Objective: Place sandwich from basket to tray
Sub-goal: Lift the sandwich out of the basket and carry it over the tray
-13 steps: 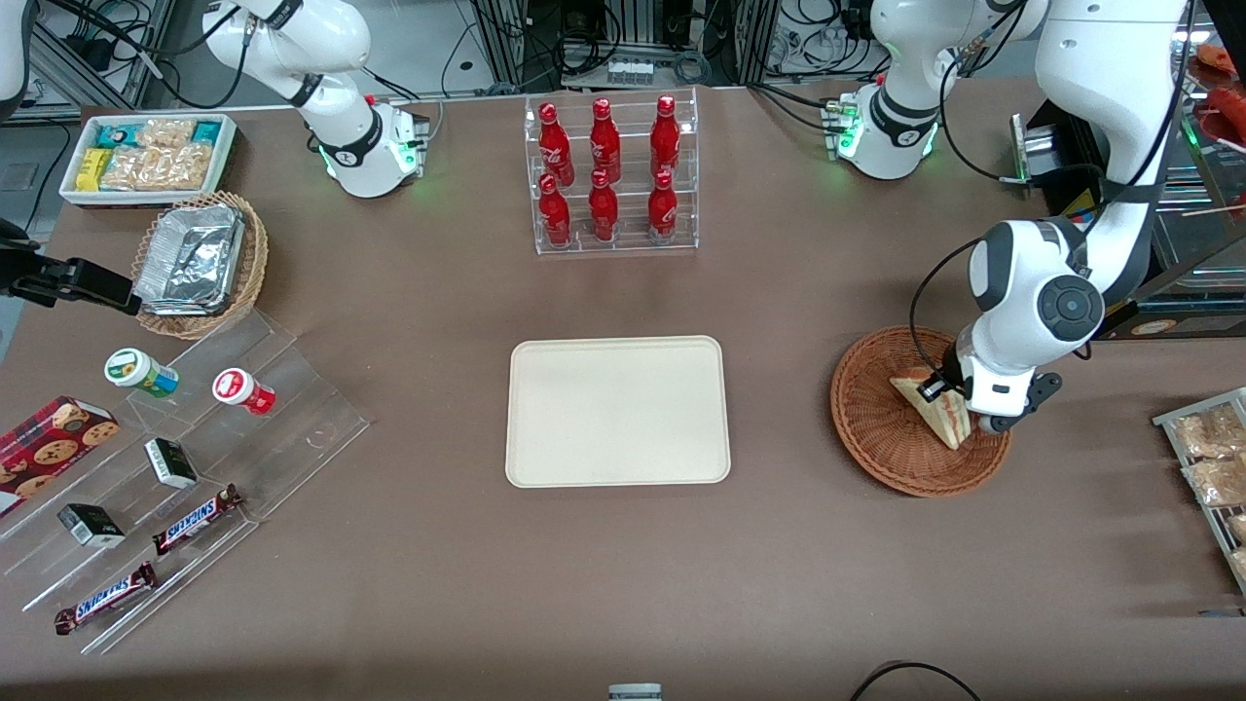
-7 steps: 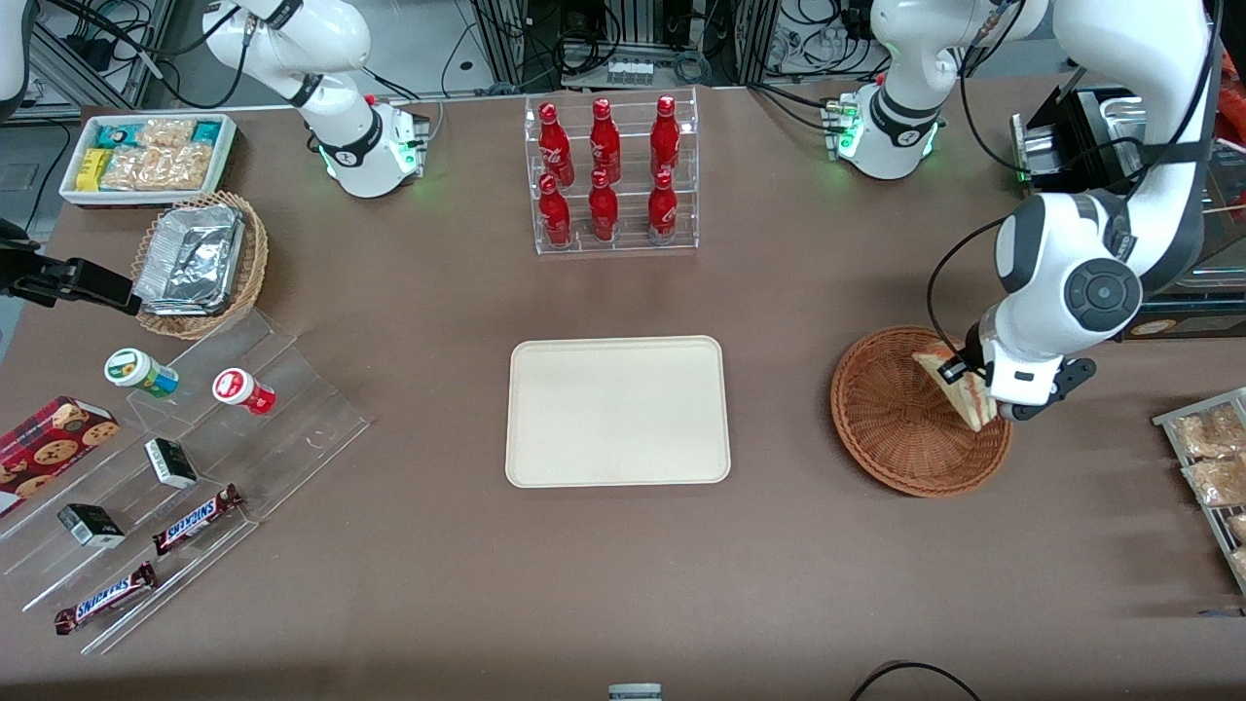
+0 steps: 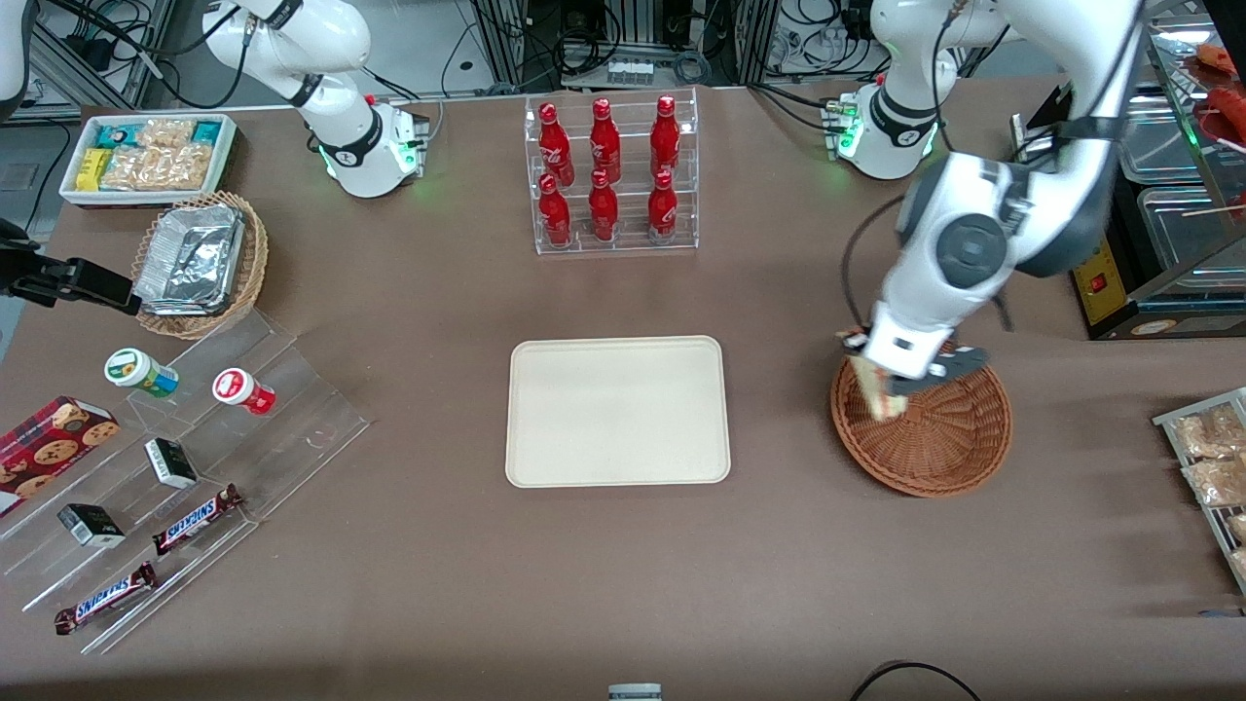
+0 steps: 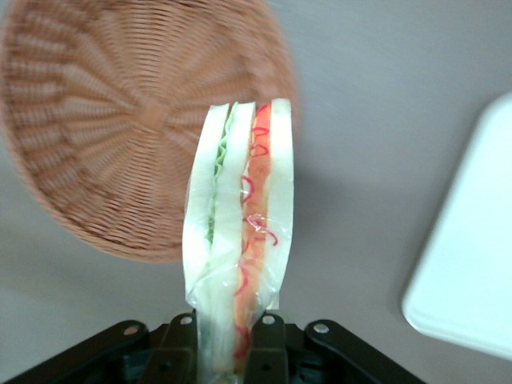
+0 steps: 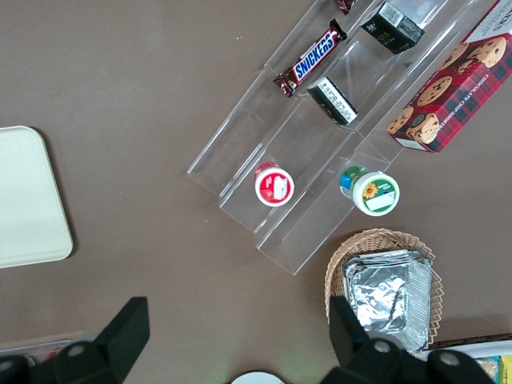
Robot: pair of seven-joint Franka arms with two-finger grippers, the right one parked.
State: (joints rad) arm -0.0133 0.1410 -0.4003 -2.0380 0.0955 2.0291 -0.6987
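gripping sandwich (image 4: 238, 240), hand (image 3: 884, 382) above basket (image 3: 934, 443) rim.

Six red bottles (image 3: 604, 136) are counted in one clear rack (image 3: 628, 243), farther from the front camera than the one cream tray (image 3: 617, 411). One reddish-brown basket (image 3: 944, 438) is seen toward the working arm's end. Above its rim one sandwich (image 4: 240, 240) is clamped in one gripper (image 3: 894, 374). Toward the parked arm's end, one clear stepped stand (image 3: 292, 389) is seen, with two Snickers bars (image 3: 198, 519), two small dark boxes (image 3: 170, 462) and two round tubs (image 3: 141, 373) on it. One cookie box (image 3: 49, 448) and one tan basket (image 3: 255, 263) are seen beside it.
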